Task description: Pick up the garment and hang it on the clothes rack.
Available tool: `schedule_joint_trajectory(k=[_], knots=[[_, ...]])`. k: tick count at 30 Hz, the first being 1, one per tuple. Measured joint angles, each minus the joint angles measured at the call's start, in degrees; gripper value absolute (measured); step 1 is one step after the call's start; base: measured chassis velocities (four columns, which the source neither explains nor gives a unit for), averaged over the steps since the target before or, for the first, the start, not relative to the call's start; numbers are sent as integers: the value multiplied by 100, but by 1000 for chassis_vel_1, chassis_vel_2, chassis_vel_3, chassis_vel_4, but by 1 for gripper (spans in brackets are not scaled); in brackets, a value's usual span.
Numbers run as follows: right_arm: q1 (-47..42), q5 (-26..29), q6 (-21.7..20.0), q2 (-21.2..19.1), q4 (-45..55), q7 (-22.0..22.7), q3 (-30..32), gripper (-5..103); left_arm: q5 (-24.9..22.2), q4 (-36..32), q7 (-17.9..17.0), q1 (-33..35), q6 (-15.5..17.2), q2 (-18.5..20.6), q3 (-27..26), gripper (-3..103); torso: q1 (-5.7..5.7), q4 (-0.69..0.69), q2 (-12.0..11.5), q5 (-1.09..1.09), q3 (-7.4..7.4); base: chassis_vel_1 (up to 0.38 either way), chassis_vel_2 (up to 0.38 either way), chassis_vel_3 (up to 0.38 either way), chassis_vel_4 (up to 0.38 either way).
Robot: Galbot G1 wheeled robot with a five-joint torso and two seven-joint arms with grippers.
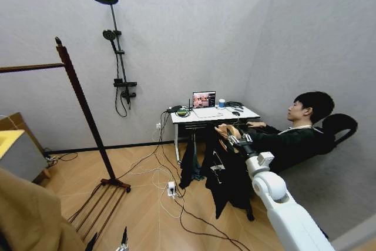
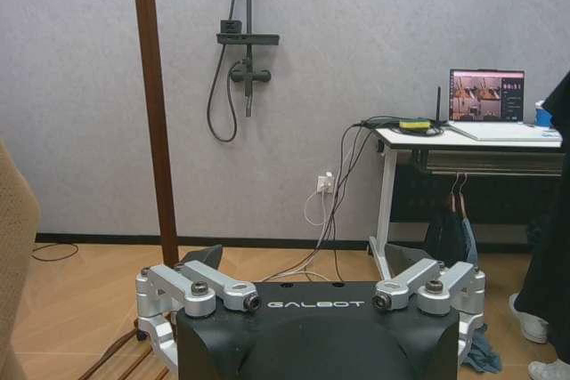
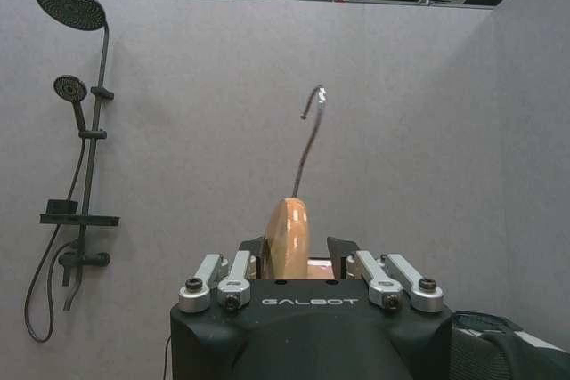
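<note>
One arm is taking the load: the right gripper (image 1: 233,139) is closing on the light wooden hanger (image 3: 289,238), hook upright, and the garment (image 1: 229,183) hangs limp below it at about four o'clock in the head view. Its target, the clothes rack (image 1: 85,109), stands well apart at nine o'clock, bar horizontal. Cables (image 1: 176,195) cross the floor between. Low down, the left gripper (image 2: 312,287) idles with fingers spread.

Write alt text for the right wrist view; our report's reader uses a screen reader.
The right gripper is closing on a light wooden hanger, its metal hook rising before a grey wall. A shower fixture is mounted beside it.
</note>
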Motion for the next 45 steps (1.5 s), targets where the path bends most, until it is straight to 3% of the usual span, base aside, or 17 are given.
schedule_joint_trajectory(k=[2,6,7,19,27,45], knots=[[-51,12,22,4,26,-1,37,31,0,0,0,0,0,0,0,100,0,0,0,0,0,0,0,0,0],[-81,23,49,13,58,-2,52,20,0,0,0,0,0,0,0,100,0,2,0,0,0,0,0,0,0],[-94,19,74,14,60,29,70,11,0,0,0,0,0,0,0,100,0,3,0,0,0,0,0,0,0],[-451,68,431,38,345,329,344,10,0,0,0,0,0,0,0,100,0,-1,0,0,0,0,0,0,0],[-812,109,308,6,935,456,556,10,0,0,0,0,0,0,0,100,0,0,0,0,0,0,0,0,0],[-1313,21,333,18,1161,45,636,10,0,0,0,0,0,0,0,100,-1,1,1,0,-1,-70,66,73,-77]])
